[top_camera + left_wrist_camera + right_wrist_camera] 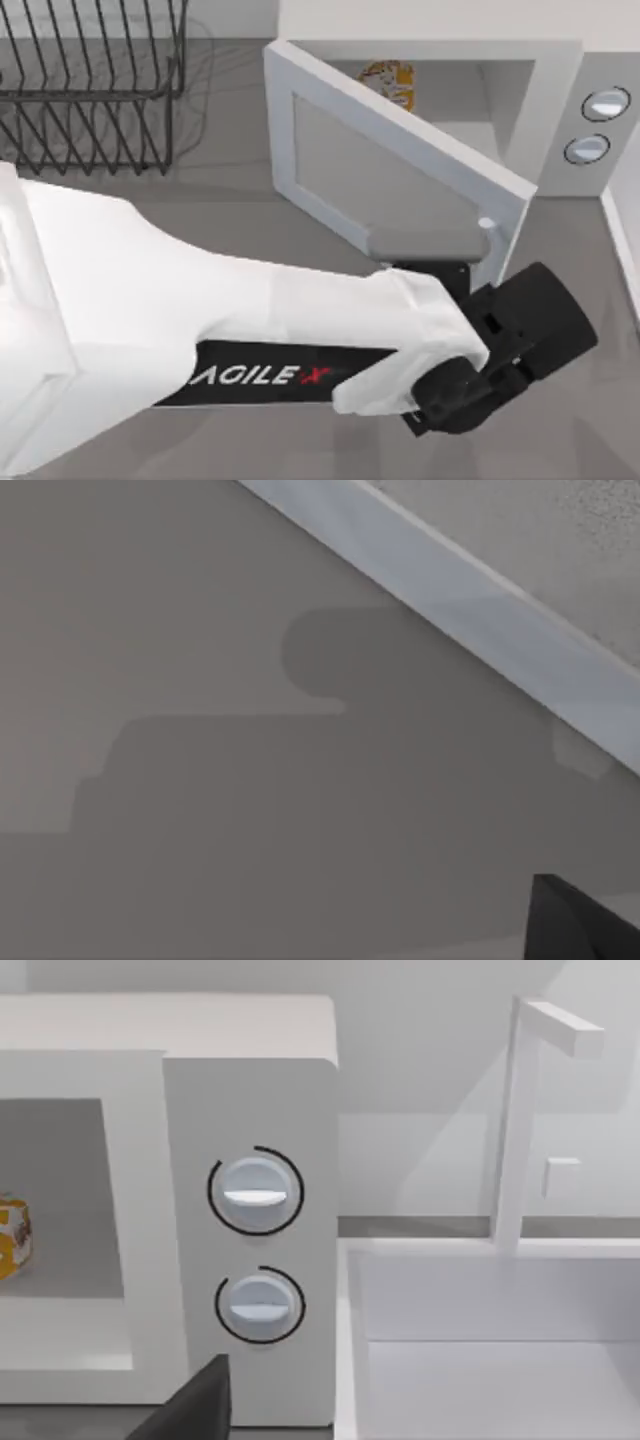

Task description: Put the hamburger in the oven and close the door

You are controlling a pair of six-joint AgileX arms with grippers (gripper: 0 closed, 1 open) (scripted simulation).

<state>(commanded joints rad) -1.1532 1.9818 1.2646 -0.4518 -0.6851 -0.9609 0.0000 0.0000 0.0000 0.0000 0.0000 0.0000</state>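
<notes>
Swinging on its hinge at the oven's point(560, 70) left edge, the door point(400, 170) should handle as a stiff, light slab that turns freely; I judge it best moved by pressing flat on its outer face near the free edge, or by hooking the small white knob point(487, 228), since a push close to the hinge would have little leverage. It is a white-grey rectangle with a recessed panel, standing half open and angled out over the table point(240, 215). Behind it the hamburger point(388, 80) already sits deep in the pale cavity, a small whitish lump blotched orange-yellow, likely soft and light, needing no more handling. Two silver-ringed knobs point(256, 1192) sit on the oven's right panel. The left arm point(200, 330) reaches across the table, its dark wrist just beside the door's free edge; I cannot tell how its jaws stand. The right wrist view looks at the oven front and a white sink point(500, 1360) beside it. A black wire rack point(90, 90) stands at the table's far left
</notes>
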